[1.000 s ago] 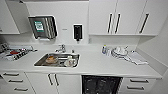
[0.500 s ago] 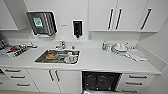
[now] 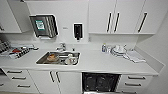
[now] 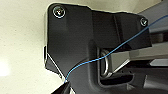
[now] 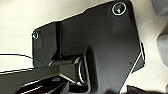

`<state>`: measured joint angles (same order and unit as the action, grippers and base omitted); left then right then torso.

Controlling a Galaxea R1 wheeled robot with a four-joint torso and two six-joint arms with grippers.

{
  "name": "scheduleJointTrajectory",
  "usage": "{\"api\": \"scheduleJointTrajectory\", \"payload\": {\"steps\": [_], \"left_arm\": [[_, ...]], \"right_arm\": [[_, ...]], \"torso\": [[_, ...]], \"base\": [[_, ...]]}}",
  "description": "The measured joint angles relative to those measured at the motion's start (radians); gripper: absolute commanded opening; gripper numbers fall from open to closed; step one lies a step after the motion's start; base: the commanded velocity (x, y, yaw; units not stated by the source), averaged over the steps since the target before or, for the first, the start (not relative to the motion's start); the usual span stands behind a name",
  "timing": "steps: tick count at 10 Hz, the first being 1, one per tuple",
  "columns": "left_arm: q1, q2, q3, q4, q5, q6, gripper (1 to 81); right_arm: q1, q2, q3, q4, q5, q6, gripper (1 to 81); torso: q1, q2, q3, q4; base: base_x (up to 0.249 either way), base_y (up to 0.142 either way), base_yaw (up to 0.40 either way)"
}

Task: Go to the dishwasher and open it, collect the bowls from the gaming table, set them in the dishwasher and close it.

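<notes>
From the head view the robot faces a white kitchen run. The dishwasher [image 3: 100,82] sits under the worktop [image 3: 100,62], to the right of the sink and between a pair of white cabinet doors [image 3: 53,80] and a stack of drawers [image 3: 136,82]. Its front is a dark opening in which dim rack shapes can be made out, so it appears to stand open; the steel panel itself cannot be clearly seen at the lower edge.

Neither pincer can be placed against the dishwasher. In each wrist view the dark mounting plate with round screws at its corners covers most of the picture over a pale speckled floor, and whether the fingers are apart or together, or hold anything, cannot be told. A thin blue wire [image 4: 110,51] crosses the left wrist plate.

The stainless sink [image 3: 59,58] is rectangular and holds something orange-brown and a pale cup-like object, with a tap [image 3: 62,46] behind it. On the wall hang a grey paper-towel dispenser [image 3: 44,26] bearing a green label too blurred to read, and a black soap dispenser [image 3: 78,31]. White crockery [image 3: 118,50] and a folded cloth [image 3: 135,57] lie on the worktop to the right, and a dish rack [image 3: 15,50] stands at the left. The wall cupboards [image 3: 125,16] above are glossy white with dark vertical bar handles.
</notes>
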<state>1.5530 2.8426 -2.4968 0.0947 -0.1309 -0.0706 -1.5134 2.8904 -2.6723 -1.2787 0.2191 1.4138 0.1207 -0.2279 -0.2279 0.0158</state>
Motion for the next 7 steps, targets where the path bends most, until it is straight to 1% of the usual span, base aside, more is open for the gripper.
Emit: {"api": "scheduleJointTrajectory", "payload": {"steps": [4, 5, 7], "left_arm": [[0.015, 0.000, 0.000, 0.000, 0.003, 0.000, 81.1], [0.020, 0.000, 0.000, 0.000, 0.004, 0.000, 81.1], [0.022, 0.000, 0.000, 0.000, 0.007, 0.000, 81.1]], "right_arm": [[-0.006, 0.000, 0.000, 0.000, 0.000, 0.000, 81.1], [-0.014, 0.000, 0.000, 0.000, 0.000, 0.000, 81.1], [-0.017, 0.000, 0.000, -0.001, -0.001, 0.000, 81.1]], "torso": [[-0.087, 0.134, 0.135, 0.000], [-0.098, 0.165, 0.166, 0.000], [-0.106, 0.187, 0.186, 0.000]], "base": [[0.000, 0.000, 0.000], [0.000, 0.000, 0.000], [0.000, 0.000, 0.000]]}}
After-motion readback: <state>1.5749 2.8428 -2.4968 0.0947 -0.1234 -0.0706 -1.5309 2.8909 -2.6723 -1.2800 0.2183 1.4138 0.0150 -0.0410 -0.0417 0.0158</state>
